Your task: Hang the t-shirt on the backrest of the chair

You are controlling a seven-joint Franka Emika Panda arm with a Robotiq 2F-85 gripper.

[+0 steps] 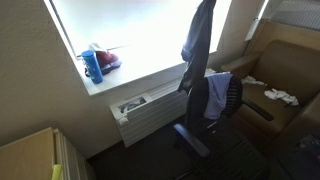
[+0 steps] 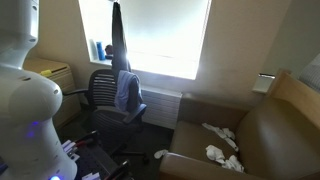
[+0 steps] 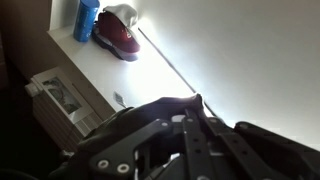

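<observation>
Holds the t-shirt (image 1: 198, 38) high in front of the bright window, pinched in the gripper (image 3: 193, 103) with the jaws clenched on a fold of the dark cloth near its top edge. Lifts it that far, by the look of it, to clear the backrest (image 2: 100, 88) of the chair (image 1: 210, 135) and to let gravity pull the cloth out long rather than bunched. Shows in both exterior views as a narrow dark strip dropping straight down, with a separate bluish cloth already draped over the backrest. Seems to put the job about midway: raised and lined up over the chair, not yet draped and let go. Probably calls next for a carry across the backrest and a lowering, to drop cloth on both sides before any release. Leaves alone the bottle (image 1: 93, 66) and the red thing (image 1: 108, 60) on the sill (image 3: 110, 75), well apart from the chair, and likewise the brown armchair (image 2: 270, 130) with white rags (image 2: 222, 142) on its seat.
</observation>
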